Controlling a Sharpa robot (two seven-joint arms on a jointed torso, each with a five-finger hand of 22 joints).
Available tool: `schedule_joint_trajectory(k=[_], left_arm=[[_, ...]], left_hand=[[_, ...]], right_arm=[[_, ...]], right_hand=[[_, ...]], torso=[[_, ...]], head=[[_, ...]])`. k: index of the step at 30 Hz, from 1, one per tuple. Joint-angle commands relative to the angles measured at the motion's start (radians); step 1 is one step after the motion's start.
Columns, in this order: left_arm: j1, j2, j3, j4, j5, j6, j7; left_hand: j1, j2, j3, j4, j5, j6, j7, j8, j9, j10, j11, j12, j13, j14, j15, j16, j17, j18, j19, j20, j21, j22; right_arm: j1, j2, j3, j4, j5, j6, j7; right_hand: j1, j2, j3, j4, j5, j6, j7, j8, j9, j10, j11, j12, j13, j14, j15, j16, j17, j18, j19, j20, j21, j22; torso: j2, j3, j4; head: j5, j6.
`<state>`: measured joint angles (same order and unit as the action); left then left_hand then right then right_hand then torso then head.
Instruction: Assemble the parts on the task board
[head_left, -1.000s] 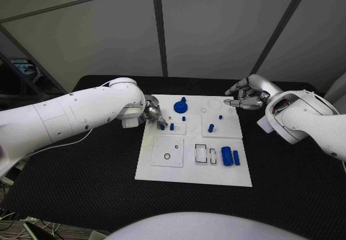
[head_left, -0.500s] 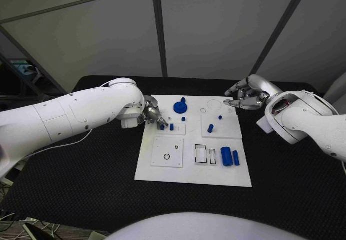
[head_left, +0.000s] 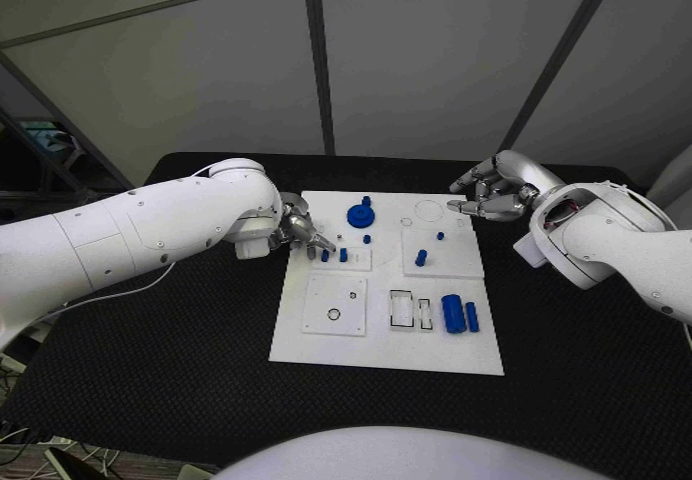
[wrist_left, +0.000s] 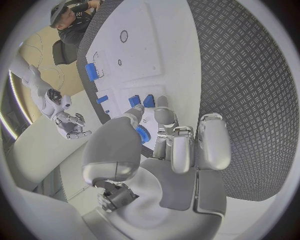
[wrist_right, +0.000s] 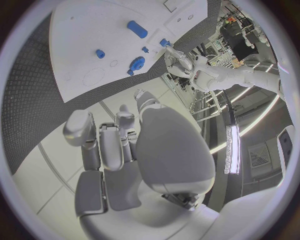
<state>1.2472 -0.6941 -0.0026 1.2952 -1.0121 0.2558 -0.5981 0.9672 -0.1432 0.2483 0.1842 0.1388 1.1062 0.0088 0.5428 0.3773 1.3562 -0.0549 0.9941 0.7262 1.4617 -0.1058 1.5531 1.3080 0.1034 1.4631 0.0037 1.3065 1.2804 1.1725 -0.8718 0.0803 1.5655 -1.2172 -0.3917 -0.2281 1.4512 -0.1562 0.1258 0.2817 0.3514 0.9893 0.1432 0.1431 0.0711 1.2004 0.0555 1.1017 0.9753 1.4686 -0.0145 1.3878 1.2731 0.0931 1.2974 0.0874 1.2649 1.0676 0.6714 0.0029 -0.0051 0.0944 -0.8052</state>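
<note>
A white task board (head_left: 378, 345) lies mid-frame on a black table (head_left: 159, 350), dotted with small blue parts (head_left: 453, 311). The left hand (head_left: 300, 229) hovers over its left side; the right hand (head_left: 490, 195) hovers upper right, fingers curled.

black table (head_left: 159, 340), white task board (head_left: 382, 350) lying at its middle
</note>
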Motion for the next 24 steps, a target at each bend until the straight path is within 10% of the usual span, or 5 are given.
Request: schedule_joint_trajectory(k=[1,12,18,24], left_arm=[[0.001,-0.004,0.005,0.007,-0.003,-0.058,0.015],[0.001,-0.023,0.024,0.015,0.123,-0.214,0.163],[0.0,-0.017,0.024,0.019,0.105,-0.302,0.321],[-0.015,0.007,0.019,0.029,-0.105,-0.441,0.535]], left_hand=[[-0.002,0.01,-0.031,0.014,0.0,-0.007,0.004,-0.006,0.001,-0.014,0.001,-0.013,-0.01,0.102,-0.002,0.002,0.237,-0.03,0.001,-0.001,-0.009,-0.007],[0.089,0.025,-0.145,0.046,0.005,-0.143,0.057,-0.05,-0.014,-0.158,0.048,-0.153,-0.184,0.095,0.034,-0.012,0.216,-0.005,-0.051,0.023,-0.136,-0.125],[0.248,0.046,-0.163,0.001,0.005,-0.276,0.139,-0.112,-0.078,-0.388,0.131,-0.283,-0.271,-0.298,0.115,-0.616,-0.513,0.065,-0.325,0.092,-0.635,-0.55],[0.426,0.038,-0.092,-0.085,0.007,-0.256,0.143,-0.131,-0.134,-0.45,0.147,-0.375,-0.375,-0.391,0.129,-0.736,-0.639,0.076,-0.382,0.12,-0.756,-0.627]], right_arm=[[0.001,0.0,0.001,0.001,0.0,0.002,0.01],[0.001,0.001,0.001,-0.002,0.0,0.001,0.01],[0.001,0.0,0.001,-0.001,0.0,0.0,0.01],[0.001,0.0,0.001,0.0,0.002,0.001,0.011]], right_hand=[[-0.004,0.009,0.006,0.002,-0.001,-0.001,-0.002,0.006,-0.001,-0.006,-0.002,-0.002,-0.001,0.035,-0.007,-0.005,-0.001,0.012,-0.002,-0.001,-0.005,-0.001],[-0.006,0.008,0.006,0.003,-0.001,-0.001,-0.001,0.006,-0.001,-0.006,-0.002,-0.002,-0.001,0.035,-0.007,-0.006,-0.001,0.012,-0.002,-0.001,-0.006,-0.003],[-0.006,0.008,0.006,0.003,-0.001,-0.001,-0.001,0.006,-0.001,-0.006,-0.002,-0.002,-0.001,0.035,-0.007,-0.006,-0.001,0.012,-0.002,-0.001,-0.006,-0.003],[-0.007,0.008,0.006,0.003,-0.001,-0.002,-0.001,0.006,-0.002,-0.015,-0.002,-0.013,-0.016,0.034,-0.007,-0.009,-0.006,0.014,-0.006,-0.001,-0.011,-0.01]], torso=[[0.0,-0.0002,-0.0001],[0.001,0.0014,-0.0006],[0.0,0.0014,0.0],[0.002,0.0013,-0.0032]], head=[[0.0,0.001],[-0.001,0.005],[-0.008,0.012],[-0.015,0.018]])
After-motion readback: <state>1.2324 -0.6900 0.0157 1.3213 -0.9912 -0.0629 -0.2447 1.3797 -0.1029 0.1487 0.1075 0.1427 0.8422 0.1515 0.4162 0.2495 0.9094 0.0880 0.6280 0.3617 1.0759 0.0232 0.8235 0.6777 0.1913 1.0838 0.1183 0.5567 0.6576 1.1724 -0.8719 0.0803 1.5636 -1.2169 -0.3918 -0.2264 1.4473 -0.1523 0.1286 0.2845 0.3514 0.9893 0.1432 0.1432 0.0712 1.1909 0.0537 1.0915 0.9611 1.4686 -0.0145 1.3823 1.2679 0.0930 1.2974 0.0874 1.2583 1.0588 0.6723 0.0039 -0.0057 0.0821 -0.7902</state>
